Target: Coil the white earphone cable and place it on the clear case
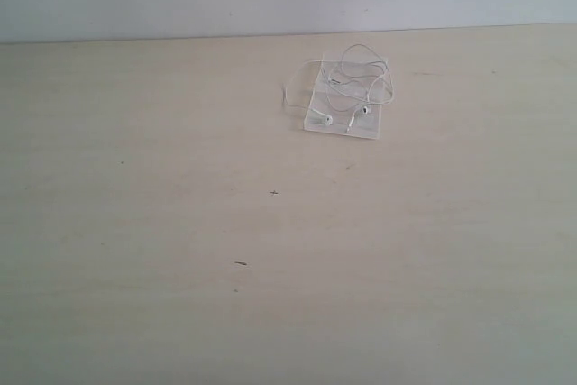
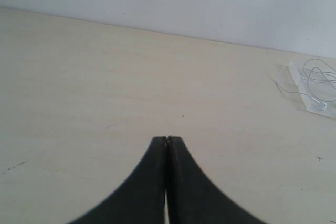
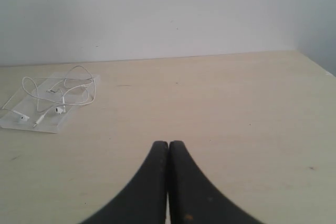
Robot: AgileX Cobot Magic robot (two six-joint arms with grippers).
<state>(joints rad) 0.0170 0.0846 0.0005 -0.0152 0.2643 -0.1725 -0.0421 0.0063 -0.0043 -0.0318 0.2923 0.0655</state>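
A: So, starting on the left: why is your left gripper (image 2: 167, 139) parked where it is?

B: Its jaws are pressed together on nothing, over bare worktop (image 1: 180, 223), well apart from the task's things. You would keep it clear like that, I judge, because nothing there needs holding.

A: And the white earphone cable (image 1: 370, 95)?

B: You will find it near the far edge of the worktop, somewhat toward the right-hand corner, lying on the clear case (image 1: 361, 129). It looks loose rather than tidy: several thin overlapping loops, with both earbuds (image 1: 327, 119) resting on the case near its front edge. One strand bows off the case's left edge onto the worktop, and another loop reaches past its far edge. Whether you count that as coiled is your call. I would say the placing looks done, the neatness less so.

A: And on the right?

B: Your right gripper (image 3: 168, 142) is likewise closed and empty, well away from the case. Nothing touches the cable, so it lies as its own springiness leaves it.
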